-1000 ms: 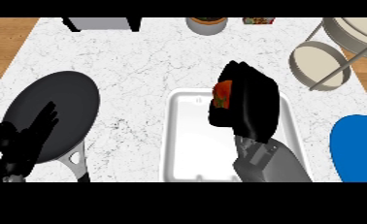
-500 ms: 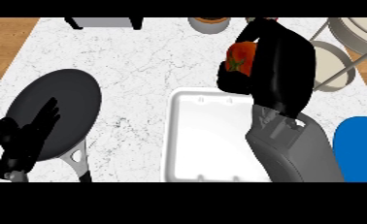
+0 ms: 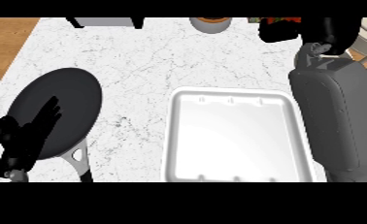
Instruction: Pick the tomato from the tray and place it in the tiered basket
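Since 0.5 s ago your tomato [image 3: 281, 22] has gone up w/ the right hand [image 3: 315, 33] to the counter's far right, well clear of the white tray [image 3: 183, 136]. It's mostly hidden, fingers curled round it. Left hand [image 3: 25, 138] rests relaxed, fingers straight, over the black pan [image 3: 68, 97].

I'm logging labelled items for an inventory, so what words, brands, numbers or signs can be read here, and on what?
None can be read.
The white tray, the black pan and the marble counter carry no writing.
The colourful item at the far edge is too blurred and cut off to tell.
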Controlling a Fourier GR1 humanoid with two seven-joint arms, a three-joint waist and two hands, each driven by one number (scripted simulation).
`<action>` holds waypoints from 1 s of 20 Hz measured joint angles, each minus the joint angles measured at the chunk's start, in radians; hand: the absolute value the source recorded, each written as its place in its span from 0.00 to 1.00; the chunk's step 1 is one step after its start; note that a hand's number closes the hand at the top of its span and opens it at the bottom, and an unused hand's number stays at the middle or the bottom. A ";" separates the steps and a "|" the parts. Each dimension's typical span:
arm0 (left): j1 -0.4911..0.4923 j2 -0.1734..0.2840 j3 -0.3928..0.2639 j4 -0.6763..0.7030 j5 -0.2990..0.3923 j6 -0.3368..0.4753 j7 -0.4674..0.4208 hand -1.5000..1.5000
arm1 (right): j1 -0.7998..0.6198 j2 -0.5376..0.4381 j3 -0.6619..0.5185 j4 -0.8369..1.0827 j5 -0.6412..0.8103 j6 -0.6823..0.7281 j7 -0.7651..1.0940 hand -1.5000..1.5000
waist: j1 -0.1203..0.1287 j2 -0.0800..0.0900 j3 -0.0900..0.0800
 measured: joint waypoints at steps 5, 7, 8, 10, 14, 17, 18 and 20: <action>-0.014 -0.006 -0.004 0.018 -0.008 0.002 -0.011 0.50 | -0.063 -0.038 -0.132 0.167 -0.126 -0.130 -0.161 1.00 | 0.006 0.004 0.001; -0.009 -0.003 -0.001 0.013 -0.001 -0.007 -0.012 0.50 | -0.094 -0.061 -0.181 0.236 -0.177 -0.163 -0.224 1.00 | 0.008 0.003 0.001; -0.002 -0.005 -0.003 0.005 -0.001 -0.010 -0.013 0.50 | -0.112 -0.077 -0.206 0.284 -0.200 -0.180 -0.260 1.00 | 0.011 0.004 0.001; 0.011 -0.016 -0.012 -0.015 -0.011 0.001 -0.003 0.50 | -0.146 -0.089 -0.231 0.367 -0.227 -0.215 -0.313 1.00 | 0.011 0.003 0.001; 0.000 -0.014 -0.004 -0.002 -0.008 -0.002 -0.008 0.50 | -0.215 -0.143 -0.285 0.539 -0.278 -0.258 -0.425 1.00 | 0.012 0.004 0.000; -0.019 -0.002 0.005 0.027 -0.007 -0.009 -0.020 0.50 | -0.243 -0.197 -0.269 0.641 -0.238 -0.276 -0.477 1.00 | 0.013 0.008 -0.002; -0.022 0.000 0.006 0.025 -0.005 -0.011 -0.018 0.50 | -0.239 -0.228 -0.234 0.659 -0.185 -0.267 -0.480 1.00 | 0.014 0.009 -0.003; -0.021 -0.003 0.005 0.021 -0.007 -0.009 -0.017 0.50 | -0.236 -0.287 -0.182 0.698 -0.108 -0.245 -0.499 1.00 | 0.017 0.010 -0.002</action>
